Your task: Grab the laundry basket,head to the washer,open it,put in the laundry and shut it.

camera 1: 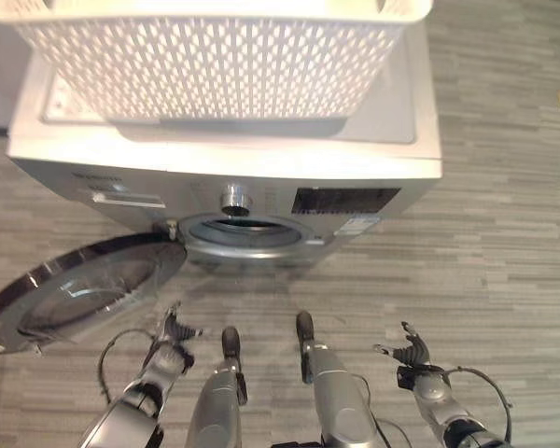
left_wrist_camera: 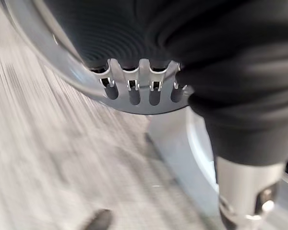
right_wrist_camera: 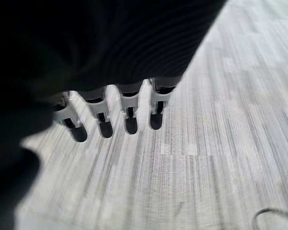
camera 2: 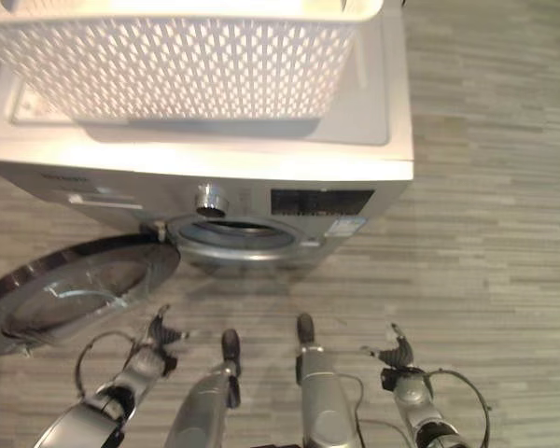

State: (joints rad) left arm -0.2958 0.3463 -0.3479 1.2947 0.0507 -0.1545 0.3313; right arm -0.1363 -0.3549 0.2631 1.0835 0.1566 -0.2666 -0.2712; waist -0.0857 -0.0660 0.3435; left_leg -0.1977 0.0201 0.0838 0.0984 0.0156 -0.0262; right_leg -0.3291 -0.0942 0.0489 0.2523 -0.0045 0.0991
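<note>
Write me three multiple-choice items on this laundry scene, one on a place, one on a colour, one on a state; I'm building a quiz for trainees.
1. Where does the white plastic lattice laundry basket stand?
A. On the floor beside the machine
B. On top of the silver front-loading washer
C. In the robot's hands

2. What colour is the floor?
A. Grey striped planks
B. Red tiles
C. Green carpet

3. What state is the washer's round glass door in?
A. Shut
B. Removed and lying on the lid
C. Swung open to the robot's left

Answers: 1 B, the basket rests on the washer's lid, apart from the left hand and the right hand, both low over the floor with fingers straight. 2 A, grey planks lie all around the machine. 3 C, the door hangs open on its hinge, baring the drum opening.
</note>
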